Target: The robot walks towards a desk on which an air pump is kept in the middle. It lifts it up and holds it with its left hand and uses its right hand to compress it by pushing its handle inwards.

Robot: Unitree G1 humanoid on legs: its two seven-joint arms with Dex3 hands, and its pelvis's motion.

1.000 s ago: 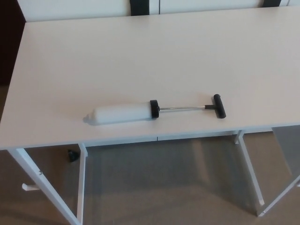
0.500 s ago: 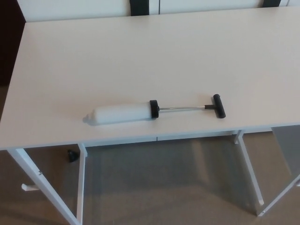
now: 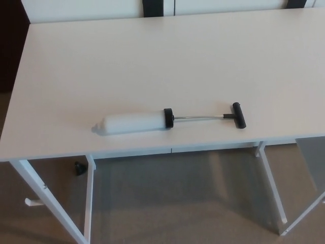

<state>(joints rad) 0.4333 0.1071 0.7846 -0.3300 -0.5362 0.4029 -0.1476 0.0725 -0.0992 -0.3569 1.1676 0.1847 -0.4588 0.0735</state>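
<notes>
A wide white rectangular desk with a smooth matte top (image 3: 167, 56) is seen from above, filling most of the head view. It is carried on slim white metal legs (image 3: 270, 180), with angled braces visible at the lower left and lower right. Beneath it, a grey-brown carpeted floor (image 3: 177, 203) is shown, and a small black object (image 3: 79, 168) is seen on the floor by the left leg. Along the desk's far edge, white panels split by dark vertical gaps (image 3: 153, 7) are visible.

The white cylindrical air pump (image 3: 134, 123) is laid flat near the front edge of the desk, its metal rod drawn out to the right and ended by a black T-shaped handle (image 3: 238, 115).

Neither robot hand is shown, so their state cannot be told.
</notes>
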